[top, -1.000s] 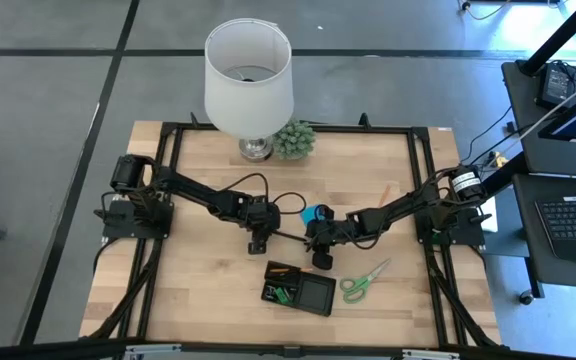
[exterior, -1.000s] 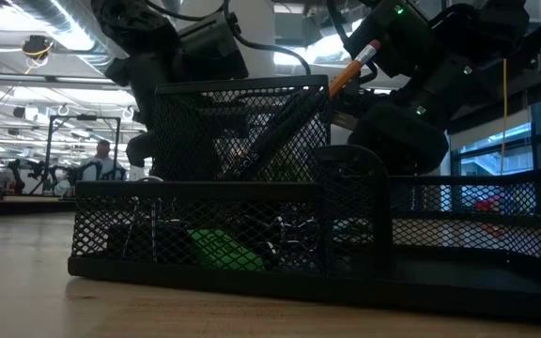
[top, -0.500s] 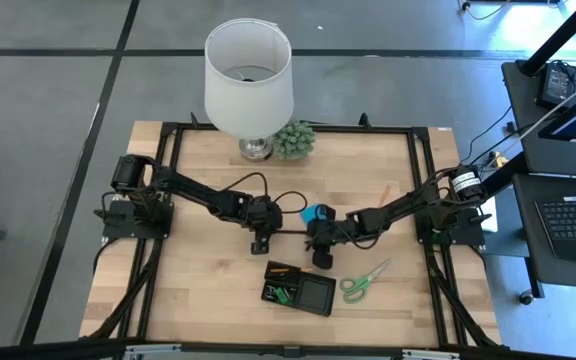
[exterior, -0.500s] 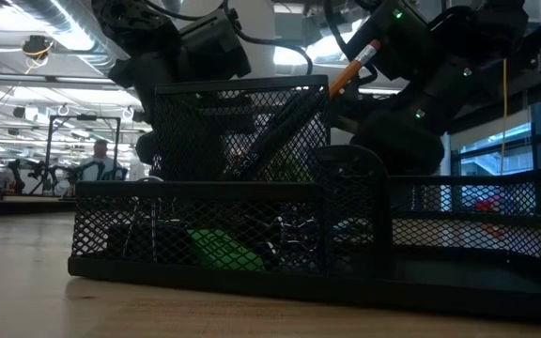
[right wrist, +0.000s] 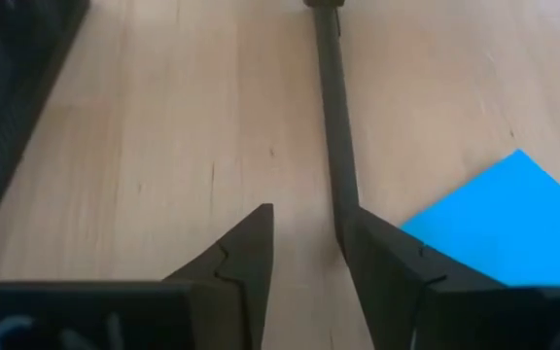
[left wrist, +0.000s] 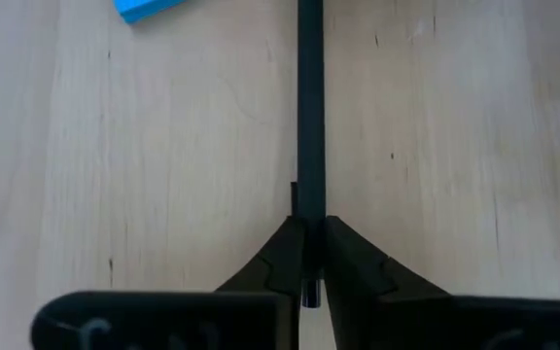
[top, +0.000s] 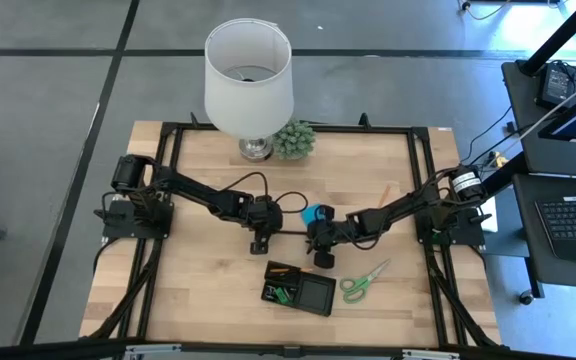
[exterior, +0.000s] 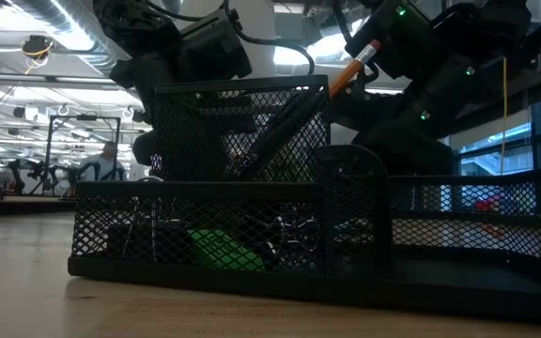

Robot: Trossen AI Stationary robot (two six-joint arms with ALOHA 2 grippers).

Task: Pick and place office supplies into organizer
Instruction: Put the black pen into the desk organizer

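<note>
A black pen [top: 290,235] lies level between my two grippers, above the wooden table's middle. My left gripper [left wrist: 309,231] is shut on one end of it. My right gripper [right wrist: 307,218] is open at the pen's other end [right wrist: 338,194], which lies along the inner side of one finger [right wrist: 382,258]. I cannot tell whether it touches. The blue sticky-note pad [top: 315,214] lies flat just beyond the pen. The black mesh organizer [top: 298,288] stands nearer the front edge, holding an orange pencil [exterior: 353,62], clips and a green piece [exterior: 219,252]. My left gripper pinches the pen near its end [left wrist: 309,209] between its two fingertips. The pen runs straight on from the fingers, in line with them, and a short stub shows behind them. Whether the pen is clear of the table, I cannot tell.
Green-handled scissors [top: 364,281] lie right of the organizer. A white lamp [top: 249,75] and a small green plant [top: 294,139] stand at the far edge. A small orange pencil [top: 383,191] lies at the far right. Bare wood lies left of the organizer.
</note>
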